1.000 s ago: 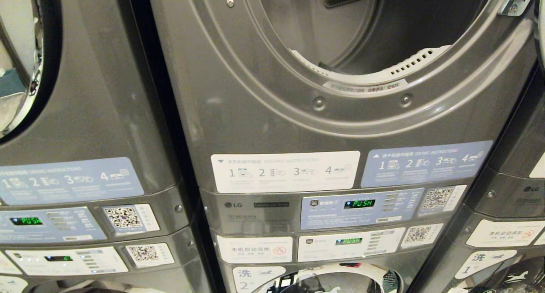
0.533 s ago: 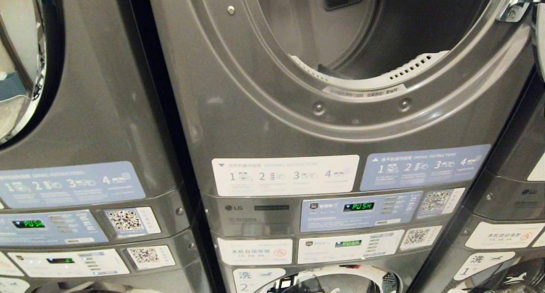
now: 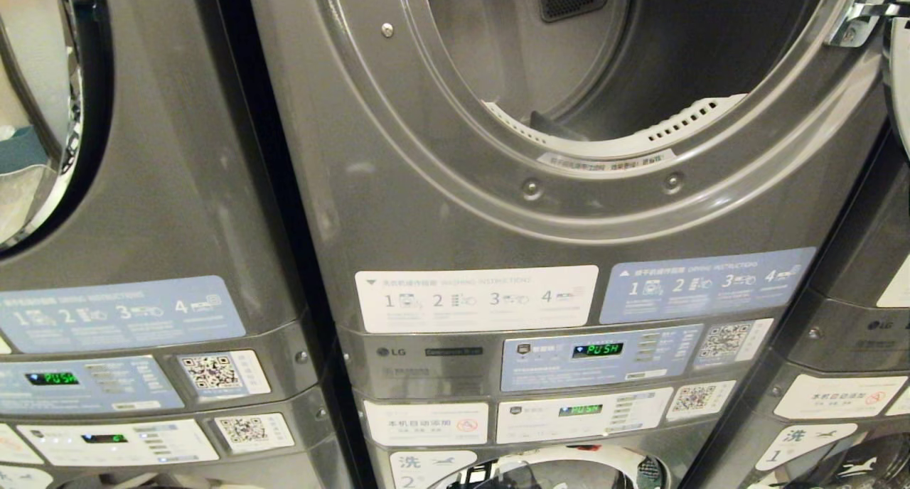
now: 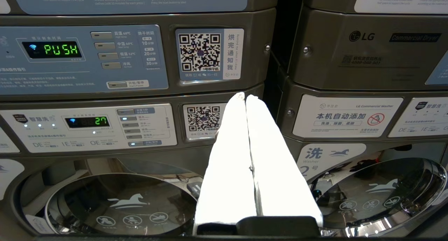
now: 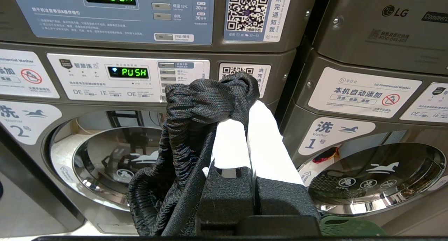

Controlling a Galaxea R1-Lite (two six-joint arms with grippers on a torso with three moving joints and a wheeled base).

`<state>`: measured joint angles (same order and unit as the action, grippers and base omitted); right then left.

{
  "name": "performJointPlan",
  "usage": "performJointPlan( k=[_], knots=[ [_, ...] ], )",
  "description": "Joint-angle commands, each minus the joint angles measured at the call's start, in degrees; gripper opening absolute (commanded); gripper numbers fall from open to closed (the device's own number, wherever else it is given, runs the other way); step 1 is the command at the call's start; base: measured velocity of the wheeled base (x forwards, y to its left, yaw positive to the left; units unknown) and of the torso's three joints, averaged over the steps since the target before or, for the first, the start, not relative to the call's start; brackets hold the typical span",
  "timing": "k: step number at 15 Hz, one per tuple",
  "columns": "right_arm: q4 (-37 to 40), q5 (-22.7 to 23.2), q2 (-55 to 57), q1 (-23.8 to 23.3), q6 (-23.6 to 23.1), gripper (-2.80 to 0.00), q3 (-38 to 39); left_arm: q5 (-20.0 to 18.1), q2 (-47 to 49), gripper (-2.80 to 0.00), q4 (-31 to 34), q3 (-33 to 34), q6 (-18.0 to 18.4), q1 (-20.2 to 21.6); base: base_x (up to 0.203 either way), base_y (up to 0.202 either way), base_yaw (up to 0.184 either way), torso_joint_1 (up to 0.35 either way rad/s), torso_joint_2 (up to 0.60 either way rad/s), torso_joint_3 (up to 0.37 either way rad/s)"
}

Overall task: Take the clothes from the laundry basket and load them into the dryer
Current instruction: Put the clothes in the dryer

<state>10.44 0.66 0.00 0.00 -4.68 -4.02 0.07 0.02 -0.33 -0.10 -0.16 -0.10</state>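
Observation:
The dryer [image 3: 455,190] is the upper machine of the middle stack in the head view; its round opening [image 3: 640,55] stands uncovered, showing the grey drum inside. Neither arm shows in that view. In the right wrist view, my right gripper [image 5: 247,102] is shut on a dark woven garment [image 5: 185,129] with a gathered elastic band, which hangs down beside the white fingers [image 5: 266,146]. It faces the lower washers' panels. A green corner of the laundry basket [image 5: 350,228] peeks in below. My left gripper [image 4: 245,95] is shut and holds nothing.
Stacked grey machines stand on both sides, with control panels [image 3: 597,354] showing "PUSH". Closed glass washer doors [image 5: 378,178] sit low in front of both wrists. A chrome hinge [image 3: 853,16] juts out at the right of the dryer's opening.
The whole head view has slid down a little, so the camera has risen and more of the drum shows. Nothing in the scene has moved by itself.

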Motion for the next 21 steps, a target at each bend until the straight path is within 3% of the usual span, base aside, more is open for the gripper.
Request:
performJointPlan(
  k=[1, 21],
  knots=[
    [0.0, 0.0, 0.1, 0.0, -0.1, -2.80, 0.0, 0.0, 0.0, -2.80, 0.0, 0.0, 0.0, 0.0, 0.000, 0.000, 0.000, 0.049, -0.10, -0.051],
    [0.1, 0.3, 0.0, 0.0, 0.4, -2.80, -0.1, 0.0, 0.0, -2.80, 0.0, 0.0, 0.0, 0.0, 0.000, 0.000, 0.000, 0.027, -0.05, -0.023]
  ],
)
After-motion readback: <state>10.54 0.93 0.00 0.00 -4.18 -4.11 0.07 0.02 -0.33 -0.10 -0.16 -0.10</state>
